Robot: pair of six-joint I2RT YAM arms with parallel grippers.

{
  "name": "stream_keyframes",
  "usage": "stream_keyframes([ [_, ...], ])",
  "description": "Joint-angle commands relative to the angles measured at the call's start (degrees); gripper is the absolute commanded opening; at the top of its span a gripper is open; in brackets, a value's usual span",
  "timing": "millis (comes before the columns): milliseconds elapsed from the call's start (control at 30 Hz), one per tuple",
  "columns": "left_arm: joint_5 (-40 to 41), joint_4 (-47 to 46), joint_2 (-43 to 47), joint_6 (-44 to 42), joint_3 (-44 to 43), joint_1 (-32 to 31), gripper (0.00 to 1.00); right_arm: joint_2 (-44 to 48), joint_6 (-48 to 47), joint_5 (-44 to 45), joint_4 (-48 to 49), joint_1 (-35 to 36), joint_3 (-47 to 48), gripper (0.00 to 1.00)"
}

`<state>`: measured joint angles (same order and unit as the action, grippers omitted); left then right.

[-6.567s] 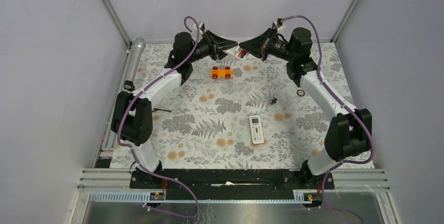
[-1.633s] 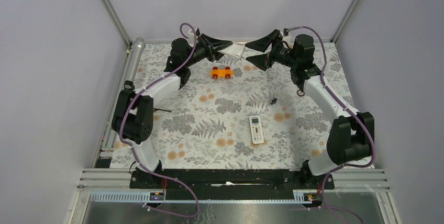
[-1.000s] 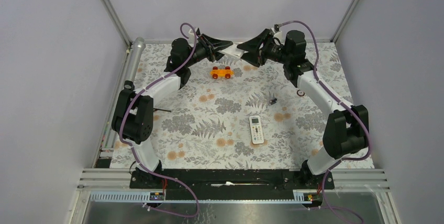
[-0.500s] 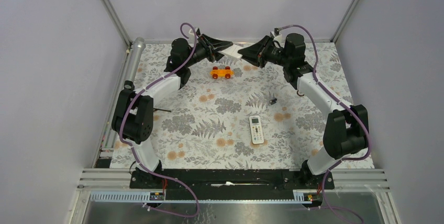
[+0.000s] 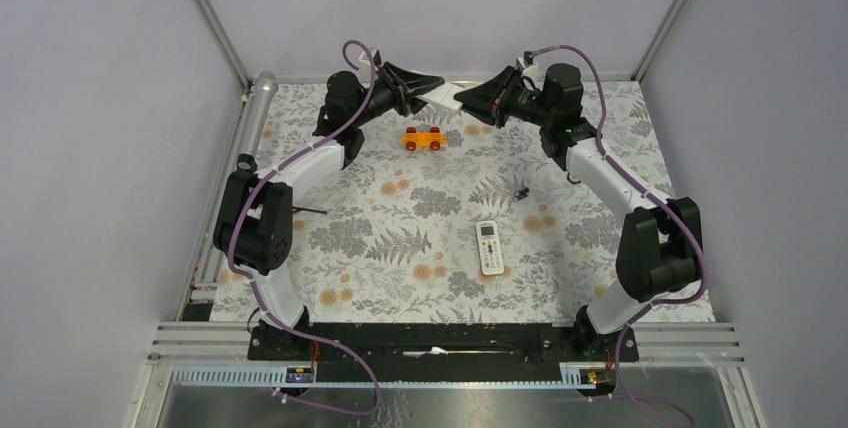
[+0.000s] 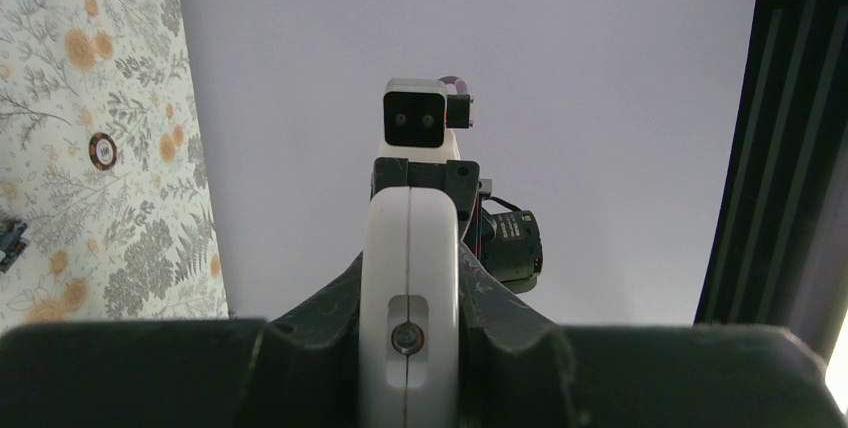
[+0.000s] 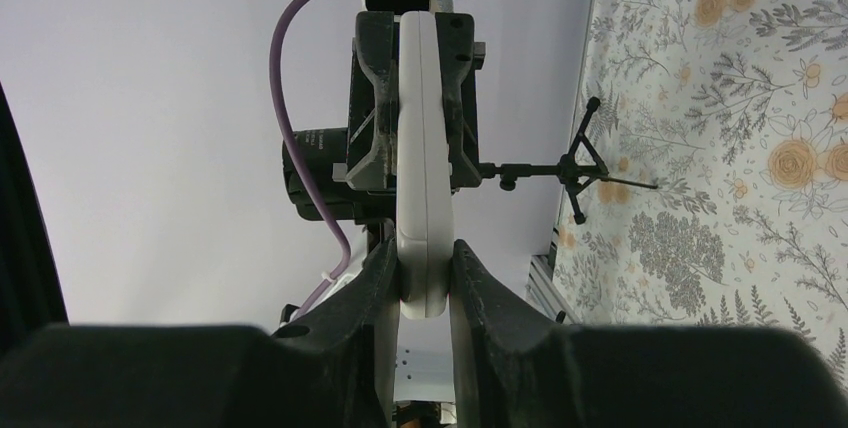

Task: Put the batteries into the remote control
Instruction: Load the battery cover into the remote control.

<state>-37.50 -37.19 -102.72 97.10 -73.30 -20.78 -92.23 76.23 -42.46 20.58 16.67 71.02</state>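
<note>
White-edged remote (image 7: pixel 424 148) is lying lengthwise between both arms, and left fingers (image 6: pixel 335 313) and right fingers (image 7: pixel 375 278) are each pinching one end.

2 pincers: left pincer (image 5: pixel 436 86), right pincer (image 5: pixel 462 100). 2 remotes: slim remote (image 7: pixel 424 148) between them, white remote (image 5: pixel 489 247) nearer right pincer. 1 toy car (image 5: pixel 424 138), 1 black piece (image 5: pixel 521 192), 1 ring (image 6: pixel 102 151), 1 black stick (image 5: pixel 308 211), 1 metal tube (image 5: pixel 258 108).

The left arm (image 5: pixel 310 160) and the right arm (image 5: pixel 610 176) are each made of white links joined by bulky black joints. A purple cable (image 7: pixel 279 58) is looped along each, and both are bolted to a black base plate (image 5: pixel 430 340).
</note>
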Motion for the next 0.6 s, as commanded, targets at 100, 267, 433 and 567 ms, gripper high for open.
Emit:
stream_keyframes([
  [100,-5.2,-7.7,2.4,0.5,-3.1,-5.1,0.0,-5.7,-4.0,2.6,3.5,3.2,1.8,0.2],
  [267,-6.3,-3.2,3.3,-4.3,-3.2,-5.6,0.0,-7.0,-4.8,3.0,3.5,3.8,3.6,0.23],
  [433,-6.5,-3.0,3.4,-4.9,-3.3,-5.7,0.0,-8.0,-4.0,4.0,5.9,4.1,4.1,0.27],
  [567,-6.5,-5.5,2.9,-3.2,-3.8,-5.7,0.0,-8.4,-5.0,4.9,6.7,5.3,4.2,0.3],
])
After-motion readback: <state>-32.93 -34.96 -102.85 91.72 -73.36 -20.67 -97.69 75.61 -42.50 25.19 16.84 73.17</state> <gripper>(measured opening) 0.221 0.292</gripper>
